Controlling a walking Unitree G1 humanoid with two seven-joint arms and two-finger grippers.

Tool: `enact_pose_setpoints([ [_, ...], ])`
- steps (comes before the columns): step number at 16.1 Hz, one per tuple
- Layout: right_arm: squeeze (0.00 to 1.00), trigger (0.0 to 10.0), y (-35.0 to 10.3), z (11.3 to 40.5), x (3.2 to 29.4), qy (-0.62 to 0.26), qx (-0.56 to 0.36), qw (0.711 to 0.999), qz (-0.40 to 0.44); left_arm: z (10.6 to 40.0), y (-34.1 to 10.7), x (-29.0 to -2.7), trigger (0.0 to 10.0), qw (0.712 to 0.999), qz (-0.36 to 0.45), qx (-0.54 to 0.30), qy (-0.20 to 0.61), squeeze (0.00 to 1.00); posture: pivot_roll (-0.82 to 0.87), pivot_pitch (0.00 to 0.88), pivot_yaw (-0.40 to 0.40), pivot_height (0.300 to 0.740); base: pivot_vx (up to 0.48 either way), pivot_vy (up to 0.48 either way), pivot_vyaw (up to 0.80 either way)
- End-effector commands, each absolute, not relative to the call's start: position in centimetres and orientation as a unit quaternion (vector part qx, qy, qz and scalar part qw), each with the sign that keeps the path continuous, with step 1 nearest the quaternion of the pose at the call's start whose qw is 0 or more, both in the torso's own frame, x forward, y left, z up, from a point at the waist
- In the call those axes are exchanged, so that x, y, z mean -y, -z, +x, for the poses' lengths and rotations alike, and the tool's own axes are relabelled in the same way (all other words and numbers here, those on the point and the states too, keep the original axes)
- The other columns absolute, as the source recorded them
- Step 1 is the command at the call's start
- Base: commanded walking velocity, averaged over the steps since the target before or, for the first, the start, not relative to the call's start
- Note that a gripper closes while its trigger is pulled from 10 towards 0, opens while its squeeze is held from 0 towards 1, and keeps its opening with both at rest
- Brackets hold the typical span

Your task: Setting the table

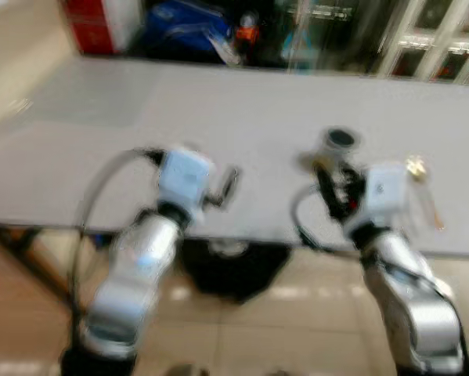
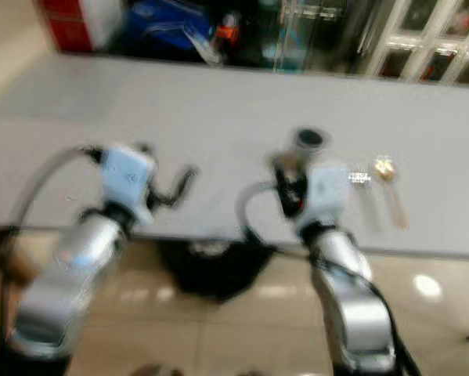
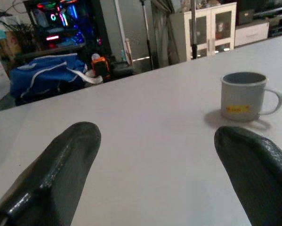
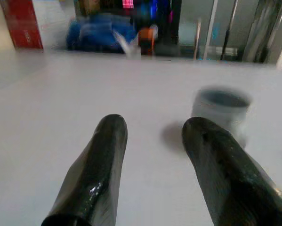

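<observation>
A grey mug (image 3: pixel 244 96) with a yellow label stands upright on the grey table (image 1: pixel 218 110), right of the middle. My right gripper (image 4: pixel 155 129) hovers low over the table just short of the mug (image 4: pixel 221 113), open with nothing between its fingers. My left gripper (image 3: pixel 157 134) is also open and empty, over the table's near edge, well to the left of the mug (image 1: pixel 340 141). A gold spoon (image 2: pixel 387 171) and a fork (image 2: pixel 359 178) lie on the table to the right of the mug. Both eye views are blurred.
Behind the table's far edge sit a blue bag (image 3: pixel 42 77), a red and white box (image 1: pixel 101 23) and white glass-door cabinets (image 3: pixel 209 26). A dark object (image 1: pixel 234 270) sits on the tiled floor under the near edge.
</observation>
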State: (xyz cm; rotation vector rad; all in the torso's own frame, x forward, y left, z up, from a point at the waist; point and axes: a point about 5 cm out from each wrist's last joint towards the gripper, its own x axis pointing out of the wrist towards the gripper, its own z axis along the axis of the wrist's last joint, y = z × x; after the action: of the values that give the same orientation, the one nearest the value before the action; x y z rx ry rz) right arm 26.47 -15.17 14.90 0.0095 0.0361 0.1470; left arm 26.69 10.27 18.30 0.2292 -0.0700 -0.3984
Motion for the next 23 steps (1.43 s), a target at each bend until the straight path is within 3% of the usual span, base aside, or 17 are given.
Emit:
enact_pose_setpoints([
  [1,0.00,10.0,-15.28,26.54,14.84,-0.081,-0.012,0.997,0.010,26.98,-18.55,-10.83,10.0,0.974,0.125,0.040,0.183,0.00,0.02,0.044,-0.037,0.740,0.000,0.480,0.00],
  [23,0.00,10.0,-14.88,26.38,14.48,-0.100,-0.030,0.995,-0.004,27.24,-18.47,-11.44,10.0,0.976,0.135,0.040,0.167,0.00,0.02,0.055,-0.042,0.740,0.000,0.480,0.00],
])
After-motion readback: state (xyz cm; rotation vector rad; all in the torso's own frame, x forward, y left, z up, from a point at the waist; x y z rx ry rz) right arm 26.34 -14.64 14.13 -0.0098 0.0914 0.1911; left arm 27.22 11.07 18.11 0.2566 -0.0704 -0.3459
